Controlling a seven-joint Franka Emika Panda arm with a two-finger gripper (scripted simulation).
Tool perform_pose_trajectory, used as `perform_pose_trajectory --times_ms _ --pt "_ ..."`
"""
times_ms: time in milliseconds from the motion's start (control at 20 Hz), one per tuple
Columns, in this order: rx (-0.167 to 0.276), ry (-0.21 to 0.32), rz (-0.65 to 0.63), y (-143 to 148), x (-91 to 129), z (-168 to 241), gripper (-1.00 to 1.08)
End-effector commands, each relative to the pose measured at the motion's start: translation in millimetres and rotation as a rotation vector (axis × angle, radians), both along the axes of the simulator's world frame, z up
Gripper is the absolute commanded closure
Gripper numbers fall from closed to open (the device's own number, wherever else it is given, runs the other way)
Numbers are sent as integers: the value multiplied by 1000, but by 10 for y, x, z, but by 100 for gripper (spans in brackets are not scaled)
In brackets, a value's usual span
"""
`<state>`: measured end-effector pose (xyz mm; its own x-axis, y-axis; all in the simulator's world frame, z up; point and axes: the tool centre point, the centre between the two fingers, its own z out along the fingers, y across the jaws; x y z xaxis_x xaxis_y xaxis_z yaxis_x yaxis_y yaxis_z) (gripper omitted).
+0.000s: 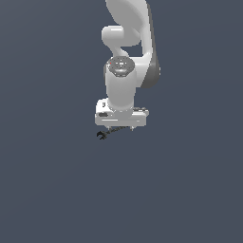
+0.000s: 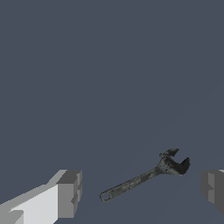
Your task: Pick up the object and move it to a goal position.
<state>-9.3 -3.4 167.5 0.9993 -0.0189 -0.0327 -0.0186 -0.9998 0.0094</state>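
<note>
Arm poised above a small wrench.
The adjustable wrench [image 2: 144, 177] lies flat on the worktop [image 2: 109, 78] between the spread fingers [image 2: 68, 194], untouched.

The worktop [image 2: 109, 65] was a flat, unpatterned slate blue-grey. The object [image 2: 144, 177] was dark grey with mottled lighter flecks along its shaft, its claw end near black. The pincer [image 2: 140, 192] had white fingers [image 2: 39, 205] with grey pads. The arm [image 1: 126, 71] was white with grey joints.
</note>
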Motion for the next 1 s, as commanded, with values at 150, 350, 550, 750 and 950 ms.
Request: perform_pose_trajectory --times_ms 150,350,550,750,950 --pt "-5 -5 -12 -73 15 27 -92" --pt "-21 -20 -45 -315 60 126 -92" --pt "-25 -23 -45 -371 73 158 -92" --pt "-23 -23 -56 -350 62 132 -92" --pt "-20 -23 -94 -349 39 85 -92"
